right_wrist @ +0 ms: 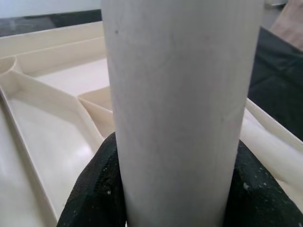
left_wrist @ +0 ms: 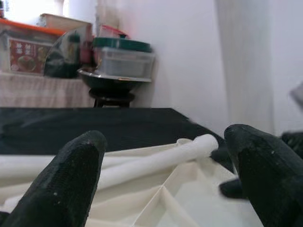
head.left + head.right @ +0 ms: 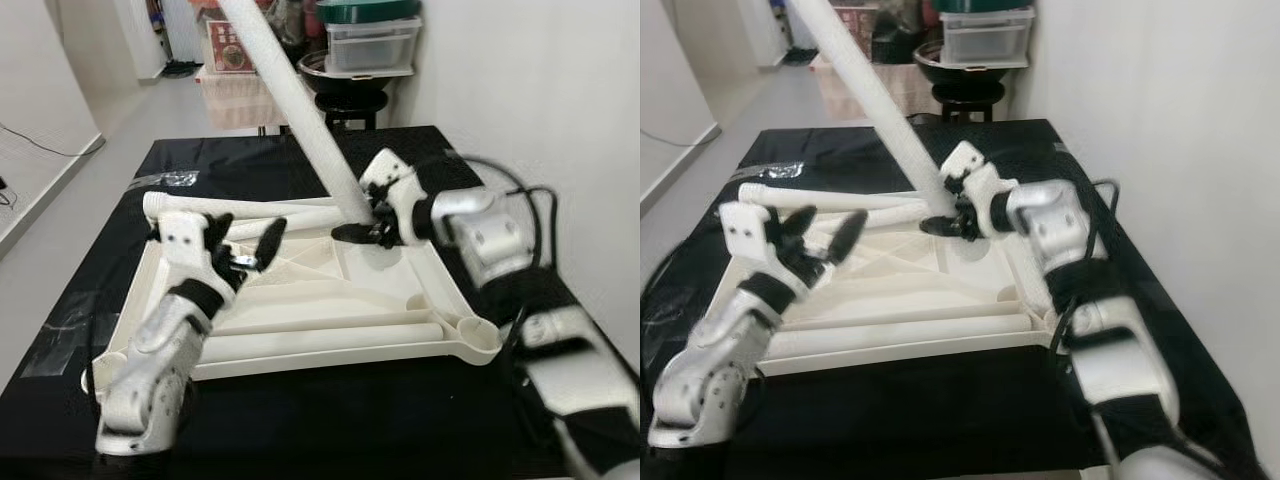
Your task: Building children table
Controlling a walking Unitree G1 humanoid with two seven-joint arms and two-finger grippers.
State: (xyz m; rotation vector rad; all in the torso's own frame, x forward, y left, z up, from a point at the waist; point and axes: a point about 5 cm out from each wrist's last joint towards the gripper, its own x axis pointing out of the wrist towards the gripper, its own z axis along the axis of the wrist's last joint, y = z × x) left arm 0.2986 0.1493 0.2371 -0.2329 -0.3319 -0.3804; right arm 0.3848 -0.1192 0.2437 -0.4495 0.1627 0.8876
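Observation:
A cream plastic tabletop (image 3: 330, 300) lies upside down on a black table (image 3: 300, 420), ribs facing up. Loose white legs (image 3: 250, 210) lie along its far edge and another (image 3: 320, 345) along its near edge. My right gripper (image 3: 372, 228) is shut on a long white table leg (image 3: 300, 100) near its lower end; the leg leans up and away to the left, its foot over the right part of the tabletop. In the right wrist view the leg (image 1: 180, 109) sits between my black fingers (image 1: 94, 189). My left gripper (image 3: 245, 245) hovers open over the tabletop's left side.
A stool with a black bowl and stacked plastic boxes (image 3: 370, 45) stands behind the table. A white wall (image 3: 540, 90) runs close along the right. A cloth-covered stand (image 3: 235, 90) is at the back left, and open floor (image 3: 60, 180) lies to the left.

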